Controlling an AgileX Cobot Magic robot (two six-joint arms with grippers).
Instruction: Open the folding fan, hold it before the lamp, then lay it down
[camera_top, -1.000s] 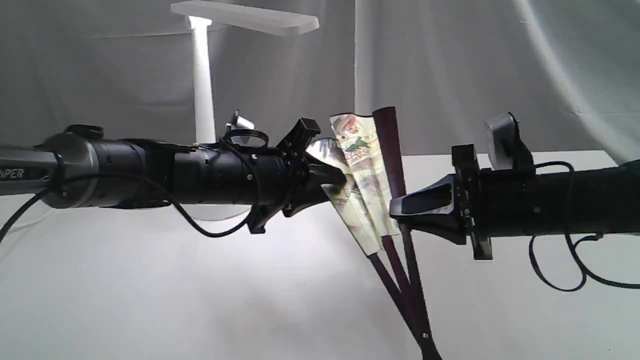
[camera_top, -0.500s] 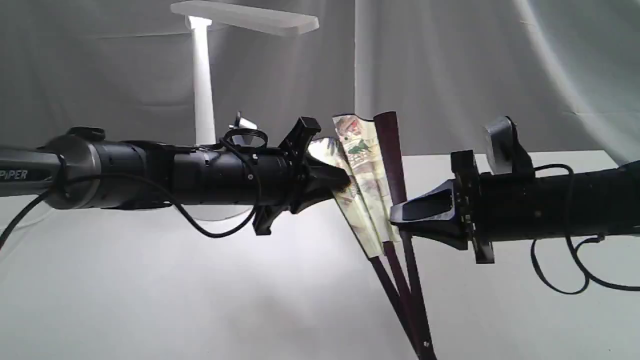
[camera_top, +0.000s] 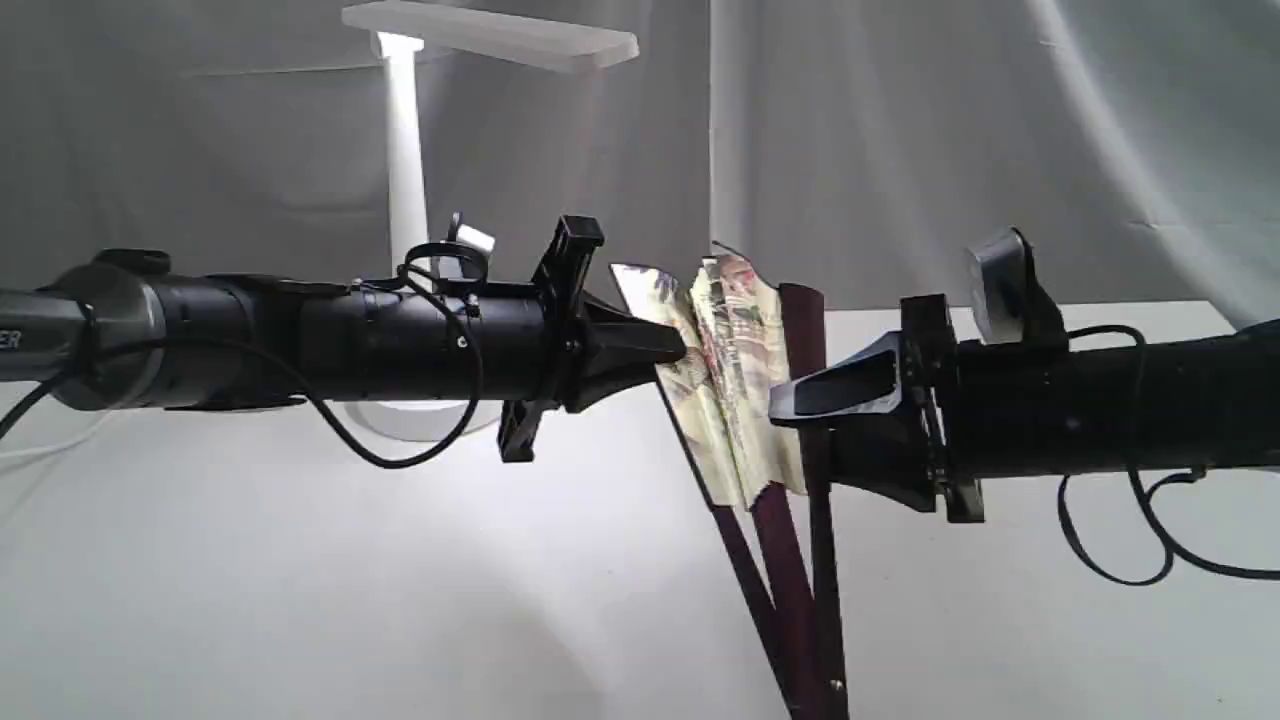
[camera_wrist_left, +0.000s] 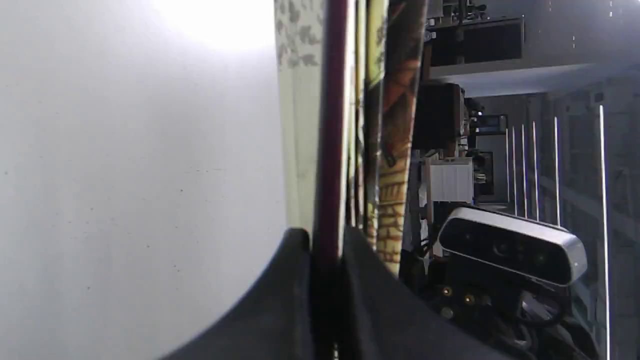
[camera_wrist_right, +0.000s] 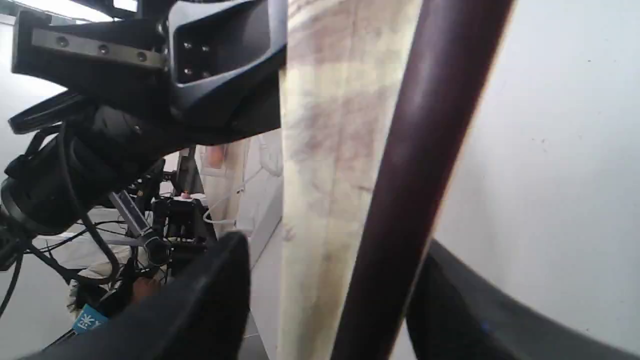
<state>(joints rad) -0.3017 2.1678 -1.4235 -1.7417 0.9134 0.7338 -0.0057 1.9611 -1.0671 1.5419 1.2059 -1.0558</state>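
Maroon-ribbed folding fan (camera_top: 738, 372) (partly spread) pinched by left gripper (camera_top: 676, 351).

Lab: draped grey backdrop (camera_top: 900, 150), white tabletop (camera_top: 300, 580), cabled equipment (camera_wrist_right: 170, 220).

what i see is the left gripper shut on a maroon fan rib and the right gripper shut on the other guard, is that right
Not quite: the right gripper is open. The right wrist view shows its fingers spread wide around the maroon guard, not pinching it. The left gripper is shut on a rib of the folding fan, as you said.
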